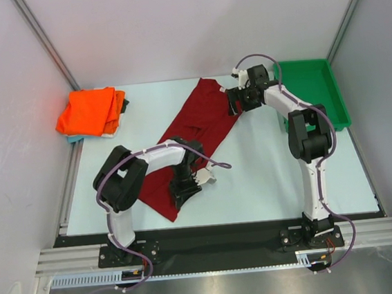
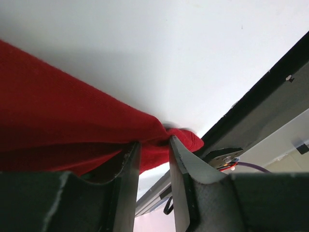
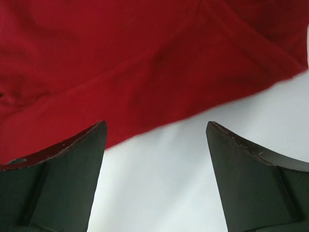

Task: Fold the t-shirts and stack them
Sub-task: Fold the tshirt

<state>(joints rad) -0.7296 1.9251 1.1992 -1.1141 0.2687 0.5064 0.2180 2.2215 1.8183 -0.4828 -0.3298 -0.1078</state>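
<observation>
Already, at the far left corner, the orange shirt (image 1: 90,110) lies folded. A teal shirt (image 1: 74,138) shows at its near edge, so that part of the stack looks done. The work now is on the maroon shirt (image 1: 197,122), spread slantwise across the middle of the table (image 1: 268,175). Its near end points toward the left arm's base and its far end toward the back wall. I judge this to be the start of a fold, with one end being taken and the other not yet.

The left arm bends low over the near end, elbow out to the left and wrist pointed down. The left gripper (image 2: 152,141) is nearly closed, with a bunched bit of maroon cloth between its fingers, not yet pinched. The cloth rises off the table toward those fingers.

The right arm reaches far forward and leans left, its forearm passing just beside the green tray (image 1: 337,98). The right gripper (image 3: 155,128) hangs at the shirt's far right edge with its jaws wide apart and nothing in them. The hem lies just beyond the fingertips.

Next, I think, the right gripper must drop onto that edge and close on cloth, not bare table. Only then can both arms carry the shirt over itself.
</observation>
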